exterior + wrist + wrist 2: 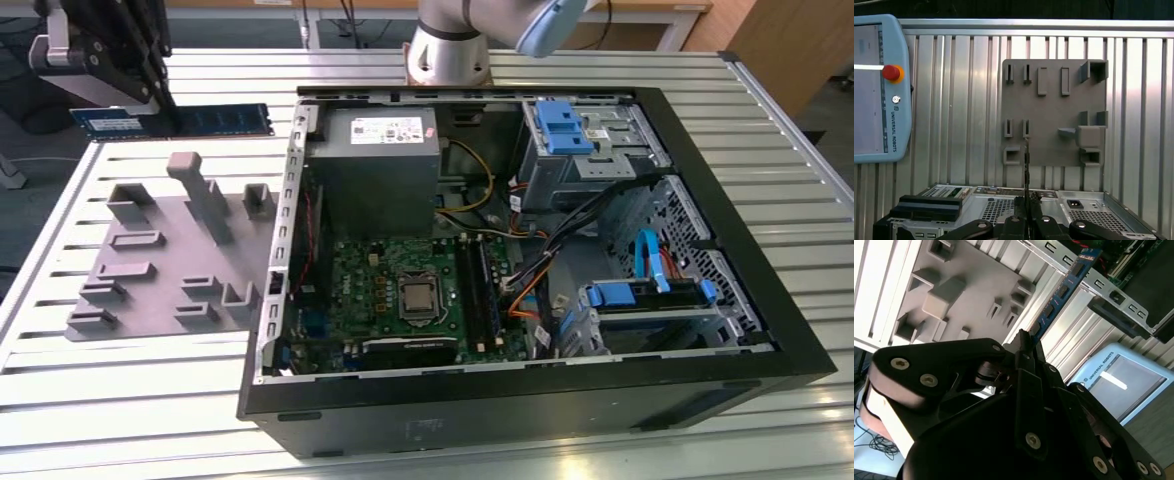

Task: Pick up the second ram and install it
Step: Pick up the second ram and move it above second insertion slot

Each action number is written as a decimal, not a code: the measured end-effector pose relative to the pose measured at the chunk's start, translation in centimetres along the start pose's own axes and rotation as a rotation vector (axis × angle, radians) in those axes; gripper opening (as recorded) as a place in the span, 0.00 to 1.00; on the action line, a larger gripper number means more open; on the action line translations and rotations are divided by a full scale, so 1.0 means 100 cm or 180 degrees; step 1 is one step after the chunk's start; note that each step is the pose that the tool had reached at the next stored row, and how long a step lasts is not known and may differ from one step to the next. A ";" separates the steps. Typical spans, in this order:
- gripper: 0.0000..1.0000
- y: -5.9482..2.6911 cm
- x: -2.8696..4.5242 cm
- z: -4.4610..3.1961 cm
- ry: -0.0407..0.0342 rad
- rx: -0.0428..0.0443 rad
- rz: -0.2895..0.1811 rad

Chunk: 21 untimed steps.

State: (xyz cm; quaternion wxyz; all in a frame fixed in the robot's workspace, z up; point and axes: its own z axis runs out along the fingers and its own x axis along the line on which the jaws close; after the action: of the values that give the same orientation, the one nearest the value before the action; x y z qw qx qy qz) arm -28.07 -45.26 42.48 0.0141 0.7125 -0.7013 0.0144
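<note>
1. The table is a silver metal surface made of long parallel slats, and it carries everything here.
2. An open black computer case lies on its side in the middle of the table. Inside are a green board, a grey power box and blue plastic brackets.
3. A flat grey tray with raised blocks lies beside the case, toward the table's edge on the exterior view's left.
4. The gripper hangs over the far corner of the table on the exterior view's left, beyond the tray's far edge. Its black fingers are clamped on the middle of the ram stick.
5. The ram stick is blue and narrow with a row of dark chips. It lies level, and one end points toward the case. In the first wrist view it stands edge-on as a thin line. I cannot tell how high it is over the table.
6. The arm's grey base stands at the far edge of the table, behind the case.
7. A pale blue control tablet with a red button lies on the slats.
8. Behind the table, the room has brown wooden furniture and a dark floor.
</note>
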 end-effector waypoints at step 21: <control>0.14 -0.0377 0.0006 0.0017 0.0000 0.0000 0.0000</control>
State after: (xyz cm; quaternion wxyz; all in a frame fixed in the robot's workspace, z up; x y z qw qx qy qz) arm -24.30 -45.27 42.31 0.0141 0.7125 -0.7014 0.0144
